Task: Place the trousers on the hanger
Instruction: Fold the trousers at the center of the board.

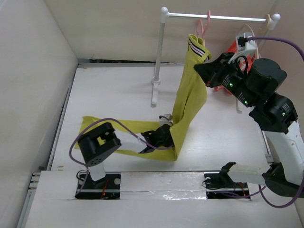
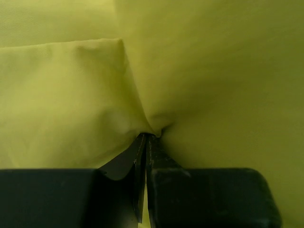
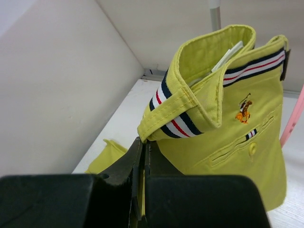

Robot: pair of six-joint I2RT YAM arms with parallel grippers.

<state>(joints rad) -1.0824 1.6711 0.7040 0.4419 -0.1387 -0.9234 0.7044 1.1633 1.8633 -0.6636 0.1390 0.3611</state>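
Observation:
The mustard-yellow trousers (image 1: pixel 190 99) hang stretched from the table up to the rail. My right gripper (image 1: pixel 202 69) is shut on their striped waistband (image 3: pixel 180 126) and holds it high, just below the rail. My left gripper (image 1: pixel 159 137) is shut on the trousers (image 2: pixel 190 71) low at the fold near the table. The trouser legs (image 1: pixel 121 126) trail leftwards across the table. The pink hanger (image 1: pixel 204 23) hangs by its hook on the rail, right behind the waistband; a pink edge of it shows at the right of the right wrist view (image 3: pixel 293 118).
A white clothes rail (image 1: pixel 216 17) on a white post (image 1: pixel 158 61) stands at the back. A red garment (image 1: pixel 230 50) on a pale hanger (image 1: pixel 244 31) hangs at the rail's right end, behind my right arm. White walls close the left and back sides.

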